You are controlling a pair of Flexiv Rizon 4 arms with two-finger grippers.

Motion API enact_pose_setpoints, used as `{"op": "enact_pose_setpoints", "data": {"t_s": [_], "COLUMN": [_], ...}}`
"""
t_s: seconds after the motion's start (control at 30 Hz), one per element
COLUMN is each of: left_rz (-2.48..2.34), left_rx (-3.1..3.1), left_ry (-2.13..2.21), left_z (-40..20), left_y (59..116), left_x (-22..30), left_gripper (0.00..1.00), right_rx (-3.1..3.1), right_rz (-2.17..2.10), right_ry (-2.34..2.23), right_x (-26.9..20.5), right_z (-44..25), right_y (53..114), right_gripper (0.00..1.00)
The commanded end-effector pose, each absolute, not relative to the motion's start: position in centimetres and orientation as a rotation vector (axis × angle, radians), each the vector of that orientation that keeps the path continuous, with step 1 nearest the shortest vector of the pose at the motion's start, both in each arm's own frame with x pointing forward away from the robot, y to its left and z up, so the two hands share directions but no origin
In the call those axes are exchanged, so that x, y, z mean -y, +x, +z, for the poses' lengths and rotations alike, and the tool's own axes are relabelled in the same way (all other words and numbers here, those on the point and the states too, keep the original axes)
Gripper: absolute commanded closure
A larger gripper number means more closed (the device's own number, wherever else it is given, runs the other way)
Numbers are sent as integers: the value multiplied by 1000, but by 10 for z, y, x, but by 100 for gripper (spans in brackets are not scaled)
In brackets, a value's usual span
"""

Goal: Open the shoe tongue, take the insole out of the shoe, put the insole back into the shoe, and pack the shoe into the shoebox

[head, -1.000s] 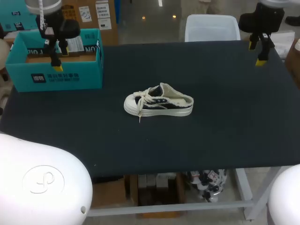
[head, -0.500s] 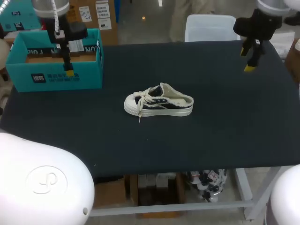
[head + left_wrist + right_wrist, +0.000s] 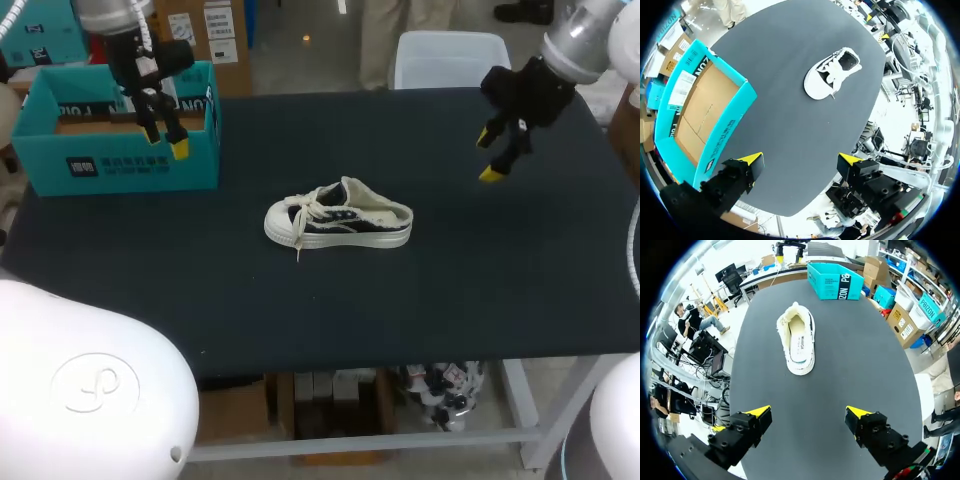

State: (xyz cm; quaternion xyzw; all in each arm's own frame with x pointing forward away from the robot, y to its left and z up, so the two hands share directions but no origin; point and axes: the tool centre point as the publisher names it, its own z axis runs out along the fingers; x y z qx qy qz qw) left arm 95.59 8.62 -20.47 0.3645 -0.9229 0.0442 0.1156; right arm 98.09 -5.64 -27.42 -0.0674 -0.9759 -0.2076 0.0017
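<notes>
You're in a robotics lab or test workshop, not a home or a shop. The table [image 3: 480,300] shows it: a plain black top on a bare metal frame. A left arm [image 3: 112,15] comes in over the table's far left corner, and a right arm [image 3: 580,40] over its far right corner. One shoe [image 3: 338,222] lies at the table's middle and an open shoebox [image 3: 120,165] stands at its far left, like a test layout.
</notes>
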Motion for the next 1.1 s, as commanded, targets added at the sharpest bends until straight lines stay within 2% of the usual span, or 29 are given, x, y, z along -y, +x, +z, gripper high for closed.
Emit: {"op": "enact_pose_setpoints", "data": {"t_s": [0.03,0.23,0.37,0.77,0.83,1.1], "left_rz": [109,83,19,-37,-66,-77], "left_rx": [2670,2632,2656,2717,2639,2475], "left_ry": [1117,1223,1465,1423,1519,1644], "left_z": [-206,-207,-207,-208,-213,-229], "left_y": [957,953,950,950,951,947], "left_x": [-74,-58,-45,-42,-31,0], "left_gripper": [0,0,0,0,0,0], "right_rx": [3063,3036,3022,3022,3020,2979], "right_rz": [-737,-823,-857,-857,-867,-925], "right_ry": [-215,-232,-261,-261,-299,-271], "right_x": [40,15,3,3,1,-39], "right_z": [-297,-313,-325,-325,-327,-357], "right_y": [979,974,970,970,973,971], "right_gripper": [0,0,0,0,0,0]}}
